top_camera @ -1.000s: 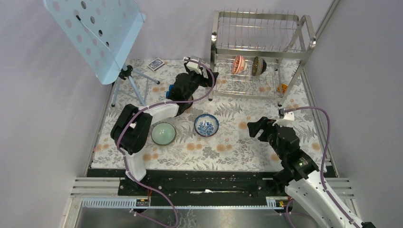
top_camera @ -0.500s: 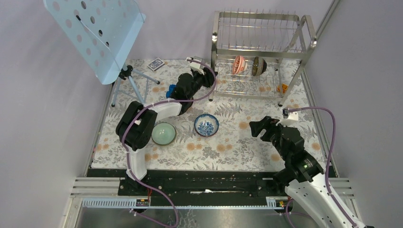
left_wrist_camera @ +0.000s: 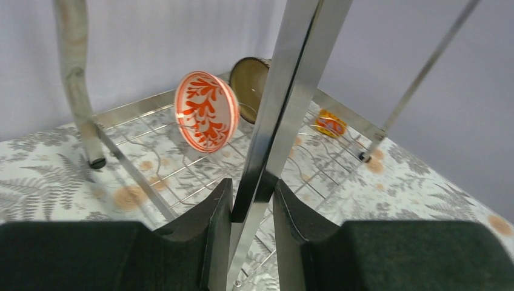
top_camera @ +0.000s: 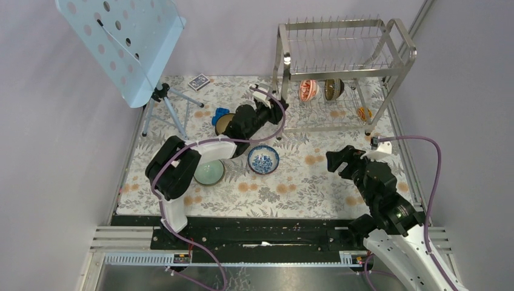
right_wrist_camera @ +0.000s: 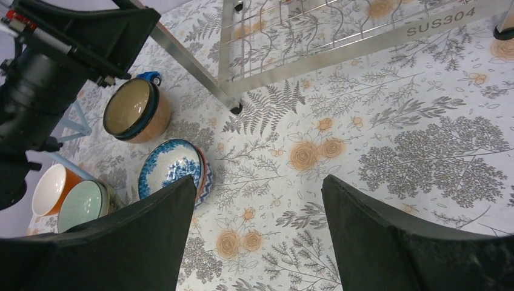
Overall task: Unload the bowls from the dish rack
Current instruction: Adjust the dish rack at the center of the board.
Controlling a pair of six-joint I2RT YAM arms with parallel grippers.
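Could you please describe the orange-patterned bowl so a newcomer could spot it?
Find the steel dish rack, far right. On its lower shelf the orange-red patterned bowl stands on edge, left of a dark brown bowl; only it shows red leaves.

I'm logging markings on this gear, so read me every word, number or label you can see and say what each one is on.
"SUS304": stamped on the lower steel bar of the dish rack, clear in the right wrist view.
Small dark patterned box at the far left of the table: any print is too small to read.
No other text shows in any view.
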